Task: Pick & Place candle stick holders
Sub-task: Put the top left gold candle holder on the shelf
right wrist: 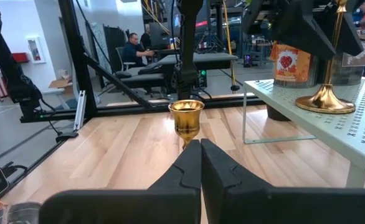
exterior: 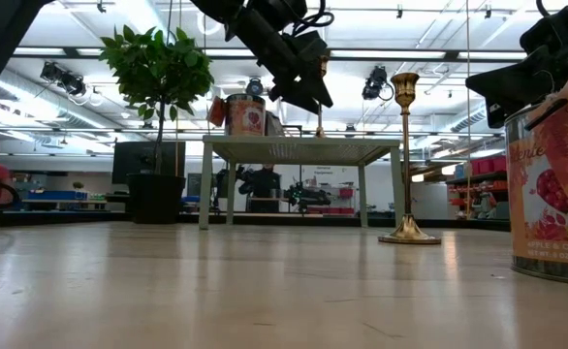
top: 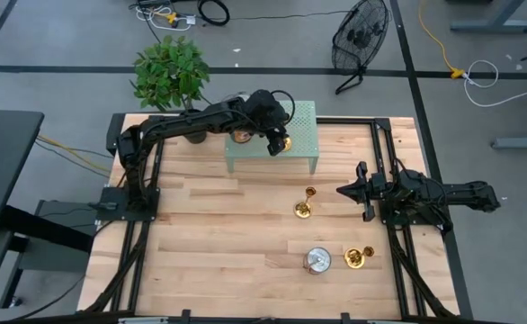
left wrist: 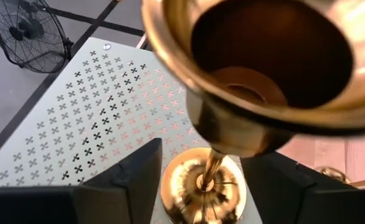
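One gold candle stick holder (left wrist: 201,190) stands upright, its round base on the green perforated stand (top: 304,117) at the table's far middle. My left gripper (top: 280,141) is open, with a finger on either side of the holder's thin stem (left wrist: 211,163) and a gap on both sides. Its cup (left wrist: 263,56) rises above the fingers. A second holder (top: 306,207) stands on its base on the table, and a third (top: 358,258) stands near the front right. My right gripper (right wrist: 200,155) is shut and empty, level above the table, right of the second holder (right wrist: 186,117).
A copper-sided tin (top: 241,135) stands on the stand beside the left gripper. A silver-lidded tin (top: 317,261) stands on the table next to the third holder. A potted plant (top: 169,72) is on the table at the far left. The near left part of the table (top: 200,243) is bare wood.
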### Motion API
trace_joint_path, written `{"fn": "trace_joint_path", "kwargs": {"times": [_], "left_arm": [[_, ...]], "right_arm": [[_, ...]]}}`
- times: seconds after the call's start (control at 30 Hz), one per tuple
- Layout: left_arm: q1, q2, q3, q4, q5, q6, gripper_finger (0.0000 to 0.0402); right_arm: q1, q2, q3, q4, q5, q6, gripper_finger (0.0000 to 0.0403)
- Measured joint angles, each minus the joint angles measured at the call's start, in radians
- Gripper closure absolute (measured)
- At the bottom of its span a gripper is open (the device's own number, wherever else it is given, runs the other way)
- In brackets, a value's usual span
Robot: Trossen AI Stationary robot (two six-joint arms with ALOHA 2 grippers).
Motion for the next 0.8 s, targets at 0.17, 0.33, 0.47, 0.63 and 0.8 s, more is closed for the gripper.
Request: {"fn": "trace_joint_path", "kwargs": {"times": [0.17, 0.33, 0.47, 0.63, 0.8], "left_arm": [[0.0, -0.001, 0.0, -0.006, 0.0, 0.0, 0.0157], [0.0, -0.01, 0.0, -0.041, 0.0, 0.006, 0.0161], [-0.001, -0.038, 0.001, -0.078, 0.001, 0.015, 0.0167], [0.0, -0.081, 0.001, -0.122, 0.0, 0.031, 0.0167], [-0.007, -0.119, 0.002, -0.155, 0.001, 0.032, 0.0168]], "right_arm": [[0.0, 0.0, 0.0, 0.0, 0.0, 0.0, 0.04], [0.0, 0.0, 0.0, 0.0, 0.0, 0.0, 0.04], [0.0, 0.0, 0.0, 0.0, 0.0, 0.0, 0.04], [0.0, 0.0, 0.0, 0.0, 0.0, 0.0, 0.04], [0.0, 0.0, 0.0, 0.0, 0.0, 0.0, 0.04]]}}
